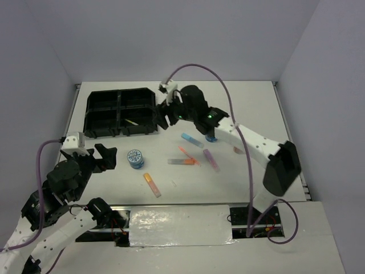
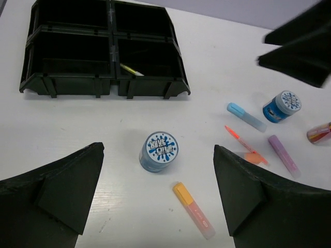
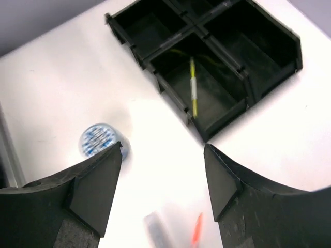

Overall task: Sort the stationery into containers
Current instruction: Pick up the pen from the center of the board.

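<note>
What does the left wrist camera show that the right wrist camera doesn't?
Only the left wrist view: a second blue tub, the blue marker, the purple marker, the fat orange marker, the pink-capped bottle at the right edge, and the open left tool. Only the right wrist view: the yellow pen seen at nearly full length. Both: the open right tool, the black tray, that yellow pen in one compartment, and the nearer blue tub.
</note>
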Controlling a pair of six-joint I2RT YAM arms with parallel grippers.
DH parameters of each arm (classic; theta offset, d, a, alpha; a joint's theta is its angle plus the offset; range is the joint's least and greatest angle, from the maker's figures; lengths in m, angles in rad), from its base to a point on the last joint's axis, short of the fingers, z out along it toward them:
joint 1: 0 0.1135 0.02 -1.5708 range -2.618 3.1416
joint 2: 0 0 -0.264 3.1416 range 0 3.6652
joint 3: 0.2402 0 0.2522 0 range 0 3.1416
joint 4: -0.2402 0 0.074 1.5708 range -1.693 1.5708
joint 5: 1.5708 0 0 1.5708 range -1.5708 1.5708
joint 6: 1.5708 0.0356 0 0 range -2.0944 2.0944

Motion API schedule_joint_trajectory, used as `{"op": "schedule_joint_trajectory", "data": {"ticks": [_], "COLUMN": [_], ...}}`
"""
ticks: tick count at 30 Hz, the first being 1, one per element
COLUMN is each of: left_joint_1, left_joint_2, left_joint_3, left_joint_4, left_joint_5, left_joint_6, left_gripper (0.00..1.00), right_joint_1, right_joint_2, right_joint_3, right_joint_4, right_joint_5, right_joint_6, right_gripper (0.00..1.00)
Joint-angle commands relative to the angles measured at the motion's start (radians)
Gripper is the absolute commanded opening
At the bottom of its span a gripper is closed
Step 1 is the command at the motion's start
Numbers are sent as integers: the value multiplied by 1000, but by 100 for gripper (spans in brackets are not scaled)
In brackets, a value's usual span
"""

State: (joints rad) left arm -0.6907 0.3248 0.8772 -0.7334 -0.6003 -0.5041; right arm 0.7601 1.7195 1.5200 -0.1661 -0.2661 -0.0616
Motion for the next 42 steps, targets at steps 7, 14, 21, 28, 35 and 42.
{"op": "schedule_joint_trajectory", "data": {"ticks": [7,14,21,28,35,42], "left_joint_1": [2,2,-1,-4,-4,-4], "left_joint_2": [175,333,442,401,395,399], "left_joint_3": [68,-6,-27,-86,-113,-138], "left_joint_4": [-29,172,221,227,220,249], "left_joint_5": [-30,273,365,376,387,413], "left_joint_6": [-68,-186,-315,-317,-304,-290], "left_gripper": [99,97,96,97,98,98], "right_joint_1": [54,45,12,8,8,5], "right_joint_2": [-359,-422,-173,-66,32,64], "right_joint_3": [-521,-635,-514,-442,-402,-402], "right_joint_4": [-27,-78,-148,-142,-150,-161], "right_joint_5": [258,327,326,315,324,357], "right_joint_6": [247,220,154,128,121,121], "right_gripper": [72,71,55,48,45,42]}}
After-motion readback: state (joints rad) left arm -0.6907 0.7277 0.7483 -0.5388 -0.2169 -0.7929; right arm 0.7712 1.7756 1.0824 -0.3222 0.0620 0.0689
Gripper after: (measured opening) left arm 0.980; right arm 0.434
